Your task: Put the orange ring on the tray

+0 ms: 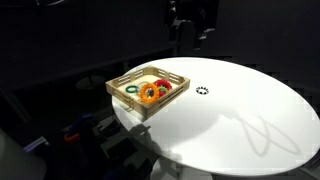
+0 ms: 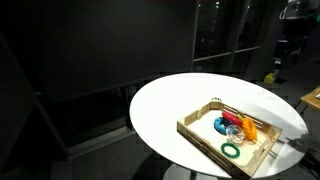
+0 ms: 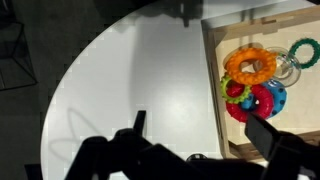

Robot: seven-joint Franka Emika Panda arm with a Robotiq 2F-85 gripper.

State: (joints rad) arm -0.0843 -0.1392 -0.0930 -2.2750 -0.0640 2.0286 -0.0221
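Observation:
The orange ring (image 3: 250,63) lies inside the light-wood tray (image 3: 212,90), on top of other toy rings. It shows in both exterior views (image 1: 149,94) (image 2: 248,128), with the tray (image 1: 125,103) (image 2: 200,133) at the table's edge. My gripper (image 3: 205,125) is open and empty. It hangs high above the white table, beside the tray, and is well clear of the ring. In an exterior view it is a dark shape above the table's far side (image 1: 190,30).
A green ring (image 3: 303,52), a red ring (image 3: 245,105) and a blue ring (image 3: 272,97) also lie in the tray. A small dark ring-shaped mark (image 1: 203,90) sits on the round white table (image 1: 240,120). The surroundings are dark.

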